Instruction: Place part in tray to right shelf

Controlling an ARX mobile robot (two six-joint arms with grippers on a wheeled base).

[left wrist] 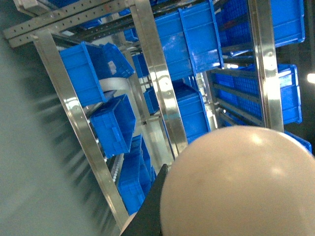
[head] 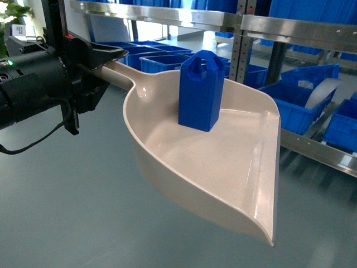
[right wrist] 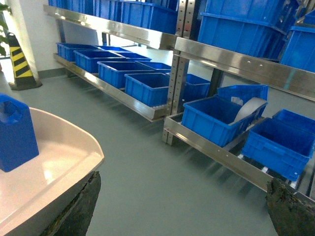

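One part upright in tray | left gripper clamps handle

Held up over open grey floor, the tray, by the left gripper clamped on its handle; bare floor all round beneath it. Stood upright near the tray's back wall, the part, leaving the wide front of the pan free. Beyond the flat front edge, barred by the right shelf: steel rails and uprights, with blue crates packed side by side along the lower level. Left between floor and shelf front, a clear strip of floor. Spread wide apart at the bottom of the right wrist view, the right gripper's fingers, the tray rim just beside one.
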